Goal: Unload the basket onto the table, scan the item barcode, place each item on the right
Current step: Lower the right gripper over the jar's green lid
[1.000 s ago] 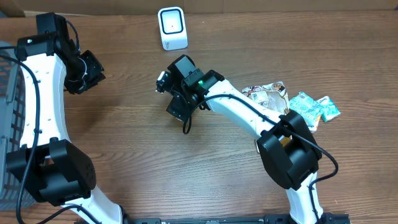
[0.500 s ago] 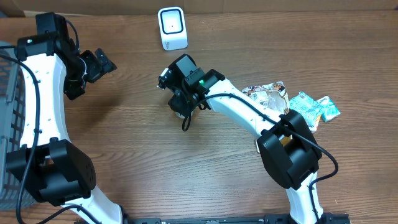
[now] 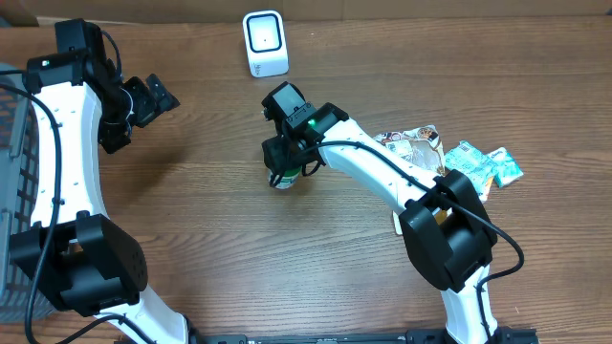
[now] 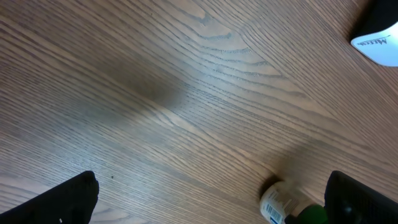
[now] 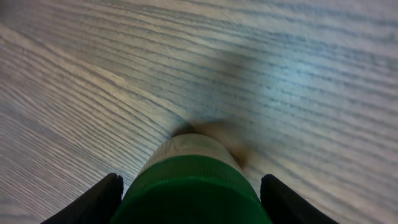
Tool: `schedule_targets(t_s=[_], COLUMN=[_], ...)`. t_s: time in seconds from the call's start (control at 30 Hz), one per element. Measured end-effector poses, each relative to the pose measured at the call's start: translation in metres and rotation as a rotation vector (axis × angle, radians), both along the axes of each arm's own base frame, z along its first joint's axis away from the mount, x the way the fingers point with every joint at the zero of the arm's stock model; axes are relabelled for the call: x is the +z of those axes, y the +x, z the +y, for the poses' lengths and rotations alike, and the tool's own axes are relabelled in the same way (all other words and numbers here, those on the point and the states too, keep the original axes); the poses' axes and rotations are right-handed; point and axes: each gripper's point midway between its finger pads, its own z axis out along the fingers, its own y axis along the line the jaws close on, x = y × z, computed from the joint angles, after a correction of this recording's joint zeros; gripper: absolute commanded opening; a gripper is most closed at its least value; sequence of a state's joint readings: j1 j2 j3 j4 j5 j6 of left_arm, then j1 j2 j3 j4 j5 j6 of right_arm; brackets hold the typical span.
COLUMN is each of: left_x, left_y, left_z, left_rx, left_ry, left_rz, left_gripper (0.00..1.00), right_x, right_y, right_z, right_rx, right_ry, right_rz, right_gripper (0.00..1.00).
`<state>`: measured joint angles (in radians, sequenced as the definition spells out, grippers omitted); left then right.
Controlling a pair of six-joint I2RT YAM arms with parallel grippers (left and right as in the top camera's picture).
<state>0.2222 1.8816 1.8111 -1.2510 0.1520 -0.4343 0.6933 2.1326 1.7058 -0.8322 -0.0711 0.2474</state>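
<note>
A small white bottle with a green cap (image 3: 283,180) stands upright on the wooden table, in front of the white barcode scanner (image 3: 265,43). My right gripper (image 3: 283,164) reaches over it from above. In the right wrist view its fingers (image 5: 102,199) sit against both sides of the green cap (image 5: 193,186), so the right gripper (image 5: 194,204) is shut on the bottle. My left gripper (image 3: 153,98) hangs open and empty at the upper left. In the left wrist view the left gripper (image 4: 214,202) frames bare table, and the bottle (image 4: 283,202) shows a printed label.
A crumpled snack packet (image 3: 411,148) and a teal packet (image 3: 483,164) lie to the right, near the right arm. A grey basket (image 3: 11,172) stands at the table's left edge. A corner of the scanner (image 4: 379,43) shows in the left wrist view.
The left gripper has opened wide. The right gripper has shifted slightly right, kept its height over the bottle and closed its fingers on the cap.
</note>
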Motion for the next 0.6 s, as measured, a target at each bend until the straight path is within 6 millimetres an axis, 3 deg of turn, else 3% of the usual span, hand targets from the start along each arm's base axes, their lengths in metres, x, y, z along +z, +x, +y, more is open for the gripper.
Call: schedule_targets(t_s=[0.07,0.2,0.6], left_x=[0.000,0.000,0.000], left_y=[0.000,0.000,0.000], left_z=[0.000,0.000,0.000], left_rx=[0.000,0.000,0.000], left_ry=[0.000,0.000,0.000], left_rz=[0.000,-0.001,-0.001], left_gripper=[0.99,1.00,0.99], right_x=[0.000,-0.003,0.001], right_y=[-0.001,-0.007,-0.021], right_z=[0.000,-0.004,-0.016], right_rx=[-0.031,-0.061,-0.086], right_ry=[0.005,-0.004,-0.058], right_rz=[0.012,0.051,0.123], right_gripper=[0.67,1.00,1.00])
